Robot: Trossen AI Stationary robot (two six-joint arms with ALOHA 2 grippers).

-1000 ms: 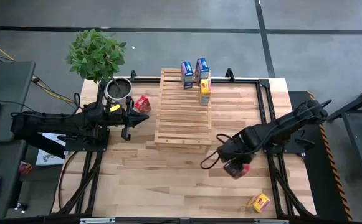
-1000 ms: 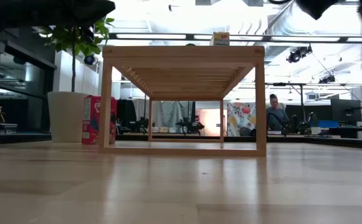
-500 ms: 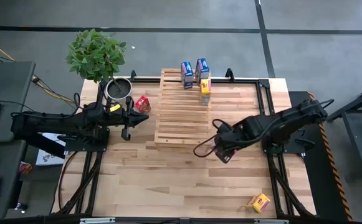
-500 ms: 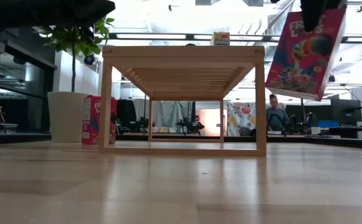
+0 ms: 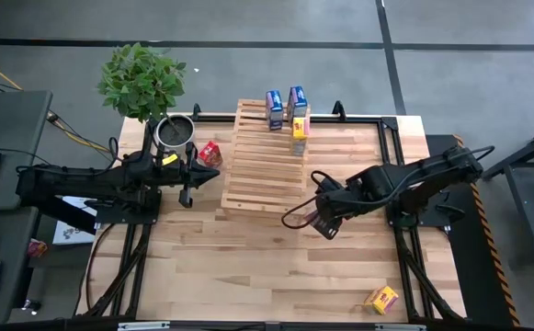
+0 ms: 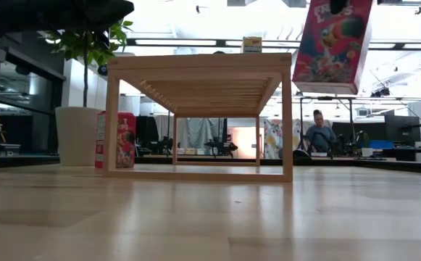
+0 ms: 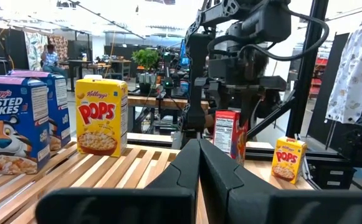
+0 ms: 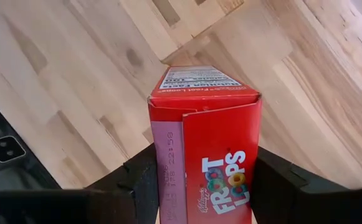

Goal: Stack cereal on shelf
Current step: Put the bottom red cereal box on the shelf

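right claw (image 5: 324, 218): we see it clamped on a red Froot Loops box (image 6: 332, 42), lifted off the worktop (image 5: 248, 267), just beside the shelf (image 5: 265, 170)
left claw (image 5: 191, 176): fingers closed, empty, near shelf's left side
on shelf: two blue boxes (image 5: 285, 104), one yellow box (image 5: 299, 129)

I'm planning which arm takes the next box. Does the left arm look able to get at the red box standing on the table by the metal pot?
Probably yes. The red box stands just beyond the left gripper, beside the shelf, with nothing between them. Its fingers are shut and empty, so they'd need opening first.
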